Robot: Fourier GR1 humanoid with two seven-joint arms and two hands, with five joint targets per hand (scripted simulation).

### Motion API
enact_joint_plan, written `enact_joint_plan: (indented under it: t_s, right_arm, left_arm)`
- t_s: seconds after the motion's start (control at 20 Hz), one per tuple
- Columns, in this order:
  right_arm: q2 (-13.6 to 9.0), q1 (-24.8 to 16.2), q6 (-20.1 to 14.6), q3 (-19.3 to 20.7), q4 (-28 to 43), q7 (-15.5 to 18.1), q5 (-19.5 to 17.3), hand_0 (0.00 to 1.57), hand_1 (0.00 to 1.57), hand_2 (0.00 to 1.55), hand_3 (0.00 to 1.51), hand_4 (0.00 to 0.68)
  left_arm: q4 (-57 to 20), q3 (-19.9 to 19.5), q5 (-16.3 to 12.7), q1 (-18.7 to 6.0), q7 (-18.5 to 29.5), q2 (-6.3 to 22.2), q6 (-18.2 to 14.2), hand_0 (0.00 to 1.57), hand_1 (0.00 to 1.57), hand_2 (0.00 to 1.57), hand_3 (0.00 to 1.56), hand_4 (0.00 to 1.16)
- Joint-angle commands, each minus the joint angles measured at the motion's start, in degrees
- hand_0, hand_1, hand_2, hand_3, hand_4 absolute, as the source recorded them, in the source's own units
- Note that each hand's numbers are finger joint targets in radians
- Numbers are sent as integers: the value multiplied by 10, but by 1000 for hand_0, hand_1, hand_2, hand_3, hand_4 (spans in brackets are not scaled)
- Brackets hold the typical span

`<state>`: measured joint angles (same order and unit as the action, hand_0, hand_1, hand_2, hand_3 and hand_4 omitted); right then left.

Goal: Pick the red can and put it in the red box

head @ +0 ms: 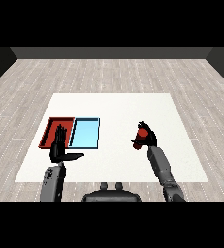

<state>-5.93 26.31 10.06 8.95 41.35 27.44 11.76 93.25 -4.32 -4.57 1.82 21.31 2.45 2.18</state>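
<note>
One red can (142,132) is sitting in the right hand (146,139), fingers curling round it, well right of both trays.
Grasping is underway; next, I judge, it is needing to travel left past the light blue tray (86,133) to the red tray (52,129), where the left hand (60,147) is hovering with straight fingers.

A single head view looks down and forward from above the near edge of the counter (133,104), taking in its whole top, with wooden floor (108,72) beyond the far edge and forearms entering from the lower corners.
</note>
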Motion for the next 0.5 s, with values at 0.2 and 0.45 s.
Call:
enact_joint_plan:
  t_s: [0.2,0.45]
  right_arm:
    - [3,-5,-64,-15,28,-12,-31,1497,1497,1465,1436,667]
    - [2,-18,-68,-31,45,-1,-53,1466,1466,1455,1425,646]
  left_arm:
    - [24,3,7,23,2,4,2,0,0,0,0,0]
    - [-36,-15,6,-9,41,15,13,0,0,0,0,0]
